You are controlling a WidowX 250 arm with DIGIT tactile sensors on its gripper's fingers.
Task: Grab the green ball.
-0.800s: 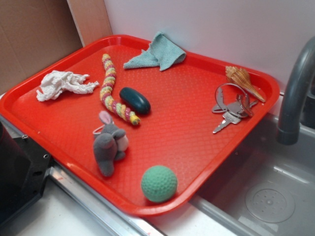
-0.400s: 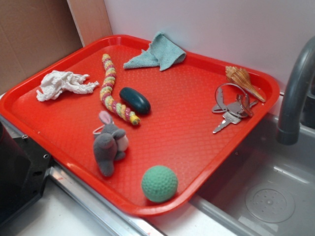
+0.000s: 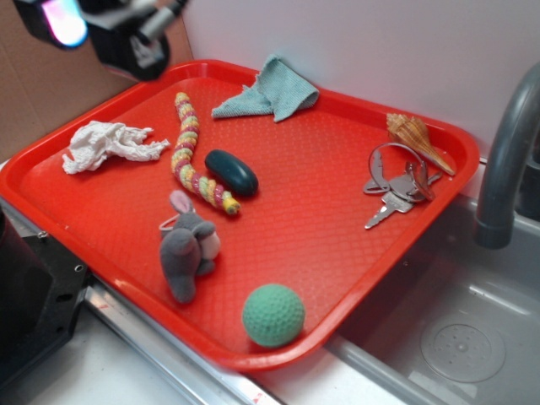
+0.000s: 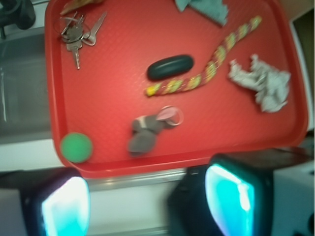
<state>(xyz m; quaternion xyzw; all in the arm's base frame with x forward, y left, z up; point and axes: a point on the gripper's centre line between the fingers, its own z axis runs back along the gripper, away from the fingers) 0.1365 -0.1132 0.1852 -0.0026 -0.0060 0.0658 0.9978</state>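
Fingers (image 4: 231, 196) spread wide in both views, green ball (image 3: 272, 315) untouched.

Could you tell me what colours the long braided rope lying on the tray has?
The long braided rope is banded yellow, pink and green; the exterior view shows it best.
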